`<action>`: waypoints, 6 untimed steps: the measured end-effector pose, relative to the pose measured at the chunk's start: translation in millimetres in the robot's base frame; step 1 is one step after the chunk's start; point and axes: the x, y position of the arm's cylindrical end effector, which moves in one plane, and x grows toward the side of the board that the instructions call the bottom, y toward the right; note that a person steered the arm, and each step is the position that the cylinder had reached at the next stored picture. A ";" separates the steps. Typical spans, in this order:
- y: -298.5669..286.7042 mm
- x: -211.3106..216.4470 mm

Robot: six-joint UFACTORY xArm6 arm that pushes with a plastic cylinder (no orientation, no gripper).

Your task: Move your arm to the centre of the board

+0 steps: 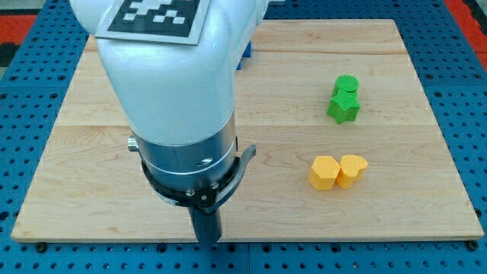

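My tip (209,241) is at the view's bottom edge of the wooden board (304,99), left of centre, under the large white arm body (171,84). A green round block (347,84) touches a green star-shaped block (343,108) at the view's right, upper part. A yellow hexagon block (324,173) touches a yellow heart-shaped block (351,170) at the view's right, lower part. My tip is well to the left of and below all of them. A blue block (245,55) peeks out from behind the arm near the top.
The board lies on a blue perforated table (464,91). The arm body hides much of the board's left and middle, so blocks there cannot be seen.
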 end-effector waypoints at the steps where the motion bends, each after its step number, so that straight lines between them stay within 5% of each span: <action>1: 0.1 0.0; 4: -1.3 -15.9; 6: -1.2 -112.3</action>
